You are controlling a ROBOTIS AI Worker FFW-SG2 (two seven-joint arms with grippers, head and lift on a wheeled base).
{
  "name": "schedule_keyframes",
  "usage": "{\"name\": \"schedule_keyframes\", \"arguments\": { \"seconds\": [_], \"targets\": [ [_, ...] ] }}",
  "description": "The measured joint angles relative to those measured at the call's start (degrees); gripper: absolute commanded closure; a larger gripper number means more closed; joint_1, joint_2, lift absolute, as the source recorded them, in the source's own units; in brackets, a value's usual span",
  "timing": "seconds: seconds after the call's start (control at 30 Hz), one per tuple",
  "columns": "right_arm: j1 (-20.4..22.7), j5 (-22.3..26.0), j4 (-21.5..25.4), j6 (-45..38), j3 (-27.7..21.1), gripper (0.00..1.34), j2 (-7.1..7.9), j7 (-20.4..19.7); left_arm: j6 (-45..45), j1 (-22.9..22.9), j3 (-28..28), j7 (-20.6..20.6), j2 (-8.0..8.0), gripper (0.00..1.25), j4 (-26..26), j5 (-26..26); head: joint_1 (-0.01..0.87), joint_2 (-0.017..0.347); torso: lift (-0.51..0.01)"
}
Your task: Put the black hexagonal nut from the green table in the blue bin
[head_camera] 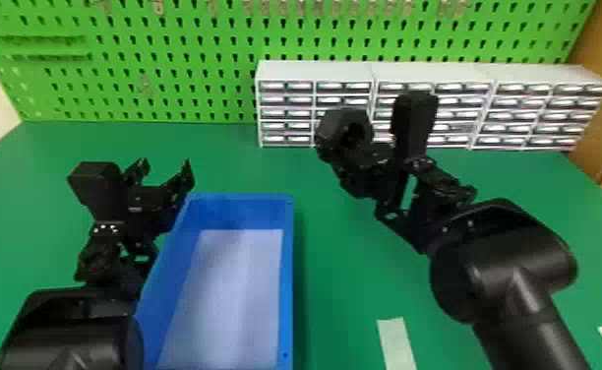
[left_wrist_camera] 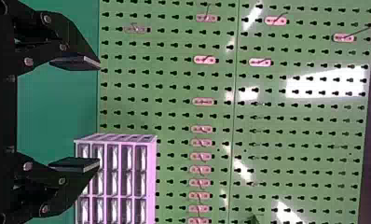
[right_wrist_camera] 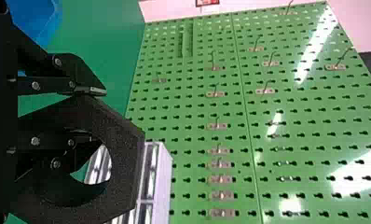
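Blue bin (head_camera: 288, 275), white sheet (head_camera: 231, 295) inside, black nut (head_camera: 333, 126) outside, drawer cabinets (head_camera: 315, 73) behind

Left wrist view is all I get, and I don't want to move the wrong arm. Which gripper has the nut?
Observer: The right gripper holds the nut; the right wrist view shows it.
Operator: Where's the bin?
Observer: In the head view, the bin stands on the green table, to the right of the left gripper.
Operator: Is the nut over it?
Observer: No, the head view shows the nut raised, off to the bin's right.
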State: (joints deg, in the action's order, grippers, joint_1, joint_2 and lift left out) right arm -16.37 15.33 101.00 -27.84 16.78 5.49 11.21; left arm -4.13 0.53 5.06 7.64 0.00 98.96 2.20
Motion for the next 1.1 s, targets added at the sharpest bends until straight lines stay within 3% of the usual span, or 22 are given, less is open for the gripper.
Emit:
{"name": "schedule_keyframes", "arguments": {
  "seconds": [1.1],
  "targets": [
    [-7.08, 13.76, -8.72, -0.37, 15.83, 1.12, 1.81, 2.29, 0.0, 0.01, 0.5, 0.0, 0.0, 0.51, 0.0, -0.13, 0.686, 0.051, -0.097]
  ]
}}
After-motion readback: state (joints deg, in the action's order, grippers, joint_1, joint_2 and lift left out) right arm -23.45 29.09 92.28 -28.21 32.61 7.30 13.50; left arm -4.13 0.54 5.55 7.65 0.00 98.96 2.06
